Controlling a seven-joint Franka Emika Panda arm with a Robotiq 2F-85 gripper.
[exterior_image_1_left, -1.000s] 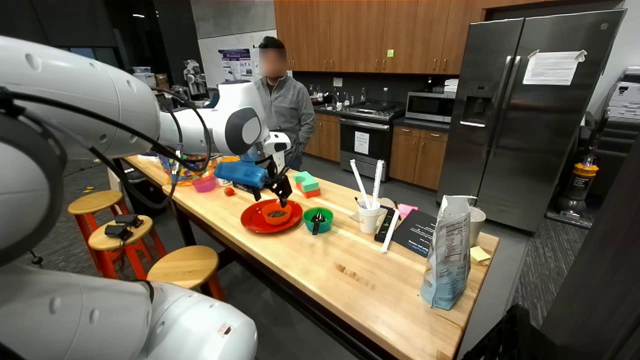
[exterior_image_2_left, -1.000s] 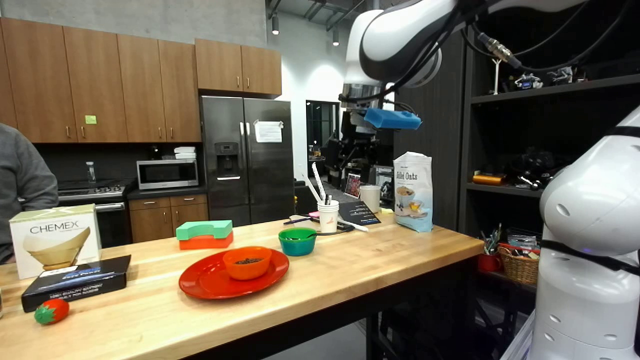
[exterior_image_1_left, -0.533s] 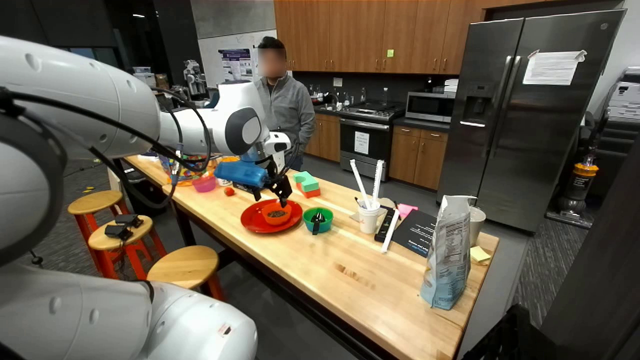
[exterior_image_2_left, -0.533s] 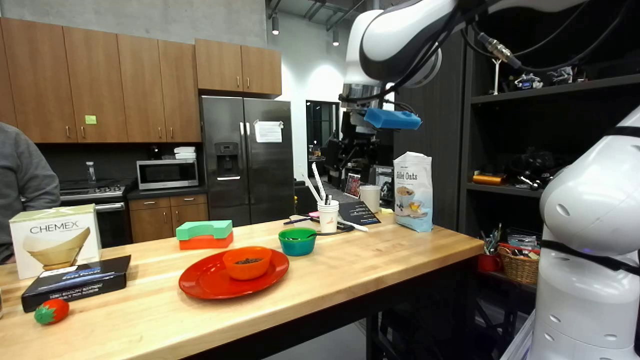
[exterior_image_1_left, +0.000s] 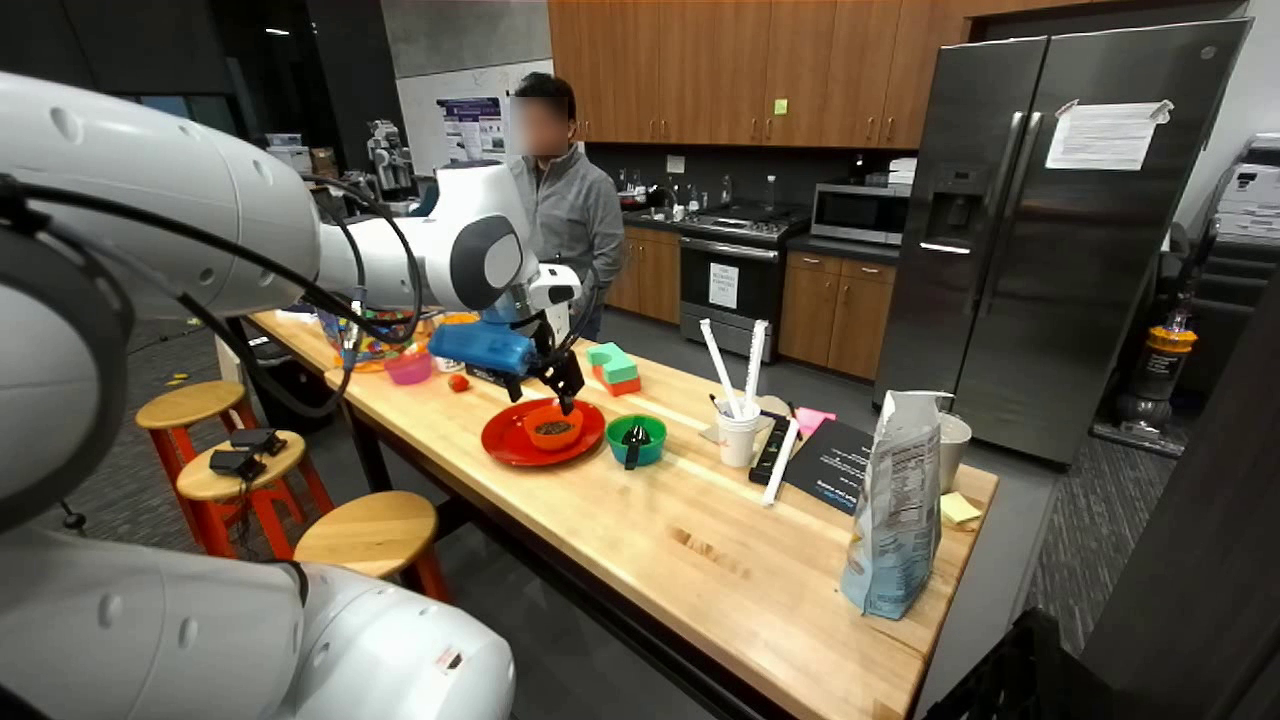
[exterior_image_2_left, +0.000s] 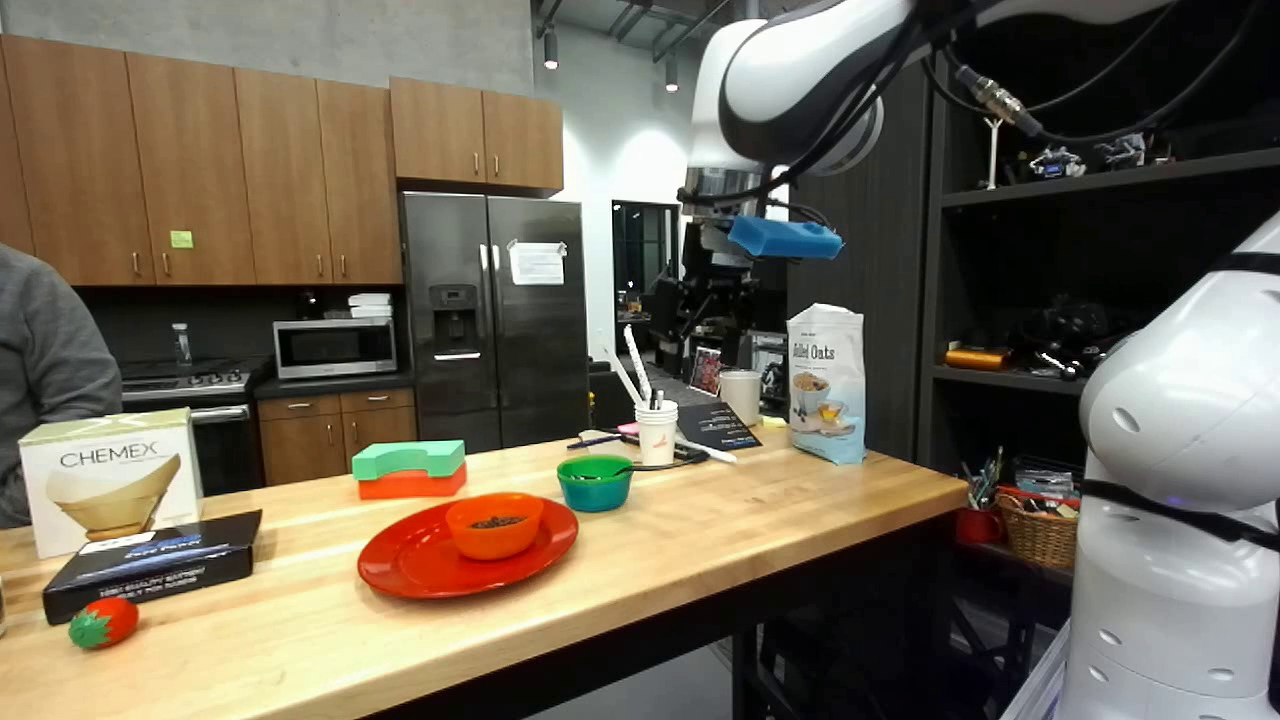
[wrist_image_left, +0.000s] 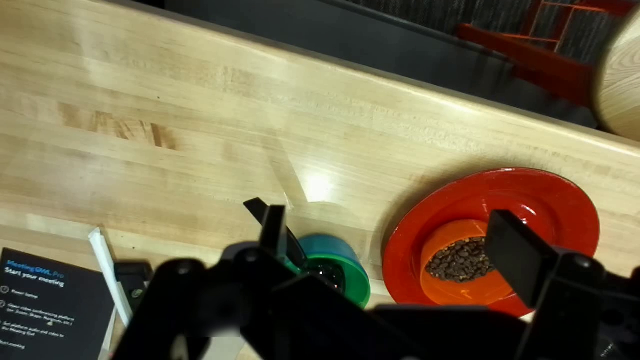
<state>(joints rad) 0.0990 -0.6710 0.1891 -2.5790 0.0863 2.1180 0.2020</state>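
In the wrist view, one black utensil juts from the green bowl, lower centre; one card lies lower left. The gripper, jaws wide, blocks part of the orange bowl on one plate, lower right. In an exterior view: three stools lower left, one bag lower right.

In the upper middle of an exterior view, the man has shifted slightly: his head is turned more toward the left of the frame, showing more dark hair on its right side, and his grey jacket bares a little more wooden cabinet. At the left edge of an exterior view, his sleeve reaches slightly farther right than before.
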